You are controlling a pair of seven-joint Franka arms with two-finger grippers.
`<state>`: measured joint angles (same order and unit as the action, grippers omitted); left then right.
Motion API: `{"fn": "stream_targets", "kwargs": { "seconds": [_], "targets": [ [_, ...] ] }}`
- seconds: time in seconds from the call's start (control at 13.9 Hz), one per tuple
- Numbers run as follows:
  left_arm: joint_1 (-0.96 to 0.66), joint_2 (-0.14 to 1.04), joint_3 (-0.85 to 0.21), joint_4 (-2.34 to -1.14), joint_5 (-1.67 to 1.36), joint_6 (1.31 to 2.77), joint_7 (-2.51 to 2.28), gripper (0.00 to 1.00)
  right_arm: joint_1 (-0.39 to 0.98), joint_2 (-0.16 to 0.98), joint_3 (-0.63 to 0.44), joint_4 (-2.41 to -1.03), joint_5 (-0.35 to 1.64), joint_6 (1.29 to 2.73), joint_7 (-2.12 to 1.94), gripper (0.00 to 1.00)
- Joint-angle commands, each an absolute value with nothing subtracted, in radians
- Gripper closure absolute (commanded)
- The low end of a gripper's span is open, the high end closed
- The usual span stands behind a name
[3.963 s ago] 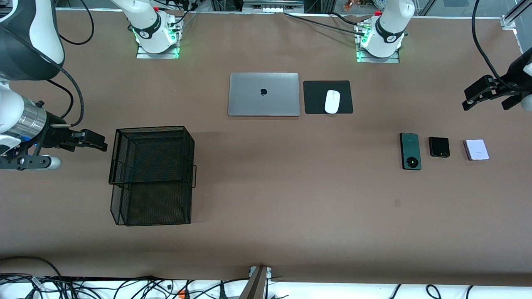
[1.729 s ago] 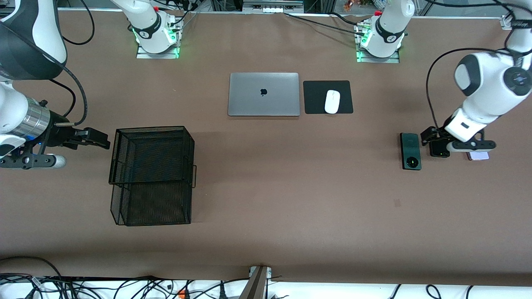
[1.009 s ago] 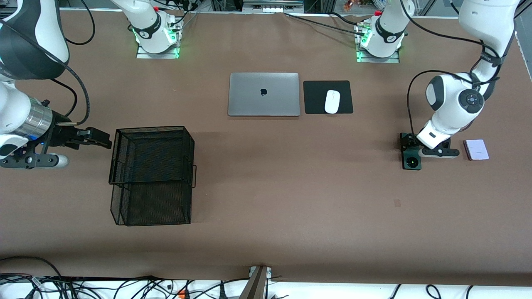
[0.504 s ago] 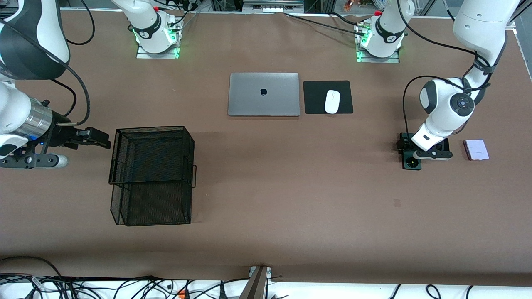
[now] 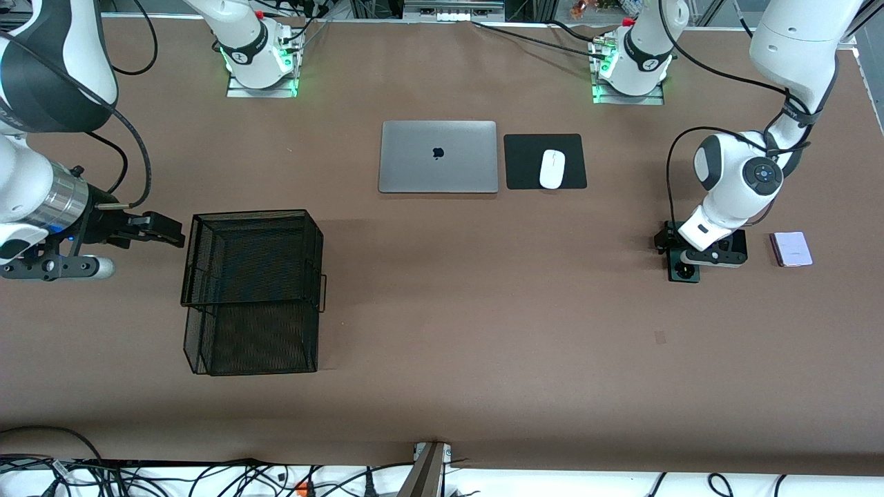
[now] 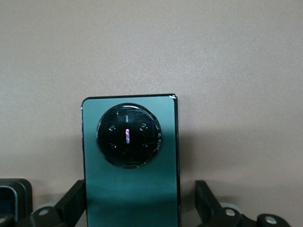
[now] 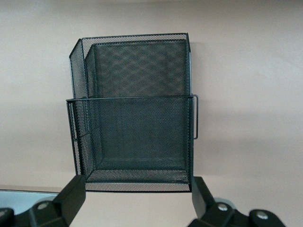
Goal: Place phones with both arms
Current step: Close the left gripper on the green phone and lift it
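Lowered since earlier, the left tool (image 6: 139, 208) straddles the green phone (image 6: 131, 161), fingers apart; grip its probably slippery long edges while the right tool (image 7: 137, 201), also apart, waits.

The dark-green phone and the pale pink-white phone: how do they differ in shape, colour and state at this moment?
The dark-green phone is a long slab with a round black camera ring; the pale pink-white phone is small and squarish. The open left gripper straddles the green one, while the pink-white one lies untouched, closer to the left arm's end of the table. Both lie flat on it.
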<state>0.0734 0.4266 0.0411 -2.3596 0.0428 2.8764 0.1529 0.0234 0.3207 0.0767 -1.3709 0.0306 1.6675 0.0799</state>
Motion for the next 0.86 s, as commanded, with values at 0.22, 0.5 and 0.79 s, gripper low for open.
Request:
{"fn": "stream_targets", "kwargs": {
  "seconds": [0.22, 0.5, 0.79],
  "targets": [
    [0.084, 0.471, 0.038, -2.338, 0.063, 2.888, 0.17, 0.2, 0.025, 0.325, 0.081, -1.347, 0.018, 1.647, 0.087, 0.01],
    [0.083, 0.471, 0.038, -2.329, 0.063, 2.885, 0.166, 0.67, 0.023, 0.325, 0.08, -1.347, 0.021, 1.647, 0.087, 0.01],
    [0.081, 0.462, 0.012, -2.234, 0.051, 2.753, 0.155, 0.84, 0.028, 0.325, 0.08, -1.347, 0.017, 1.647, 0.089, 0.01]
  ]
}}
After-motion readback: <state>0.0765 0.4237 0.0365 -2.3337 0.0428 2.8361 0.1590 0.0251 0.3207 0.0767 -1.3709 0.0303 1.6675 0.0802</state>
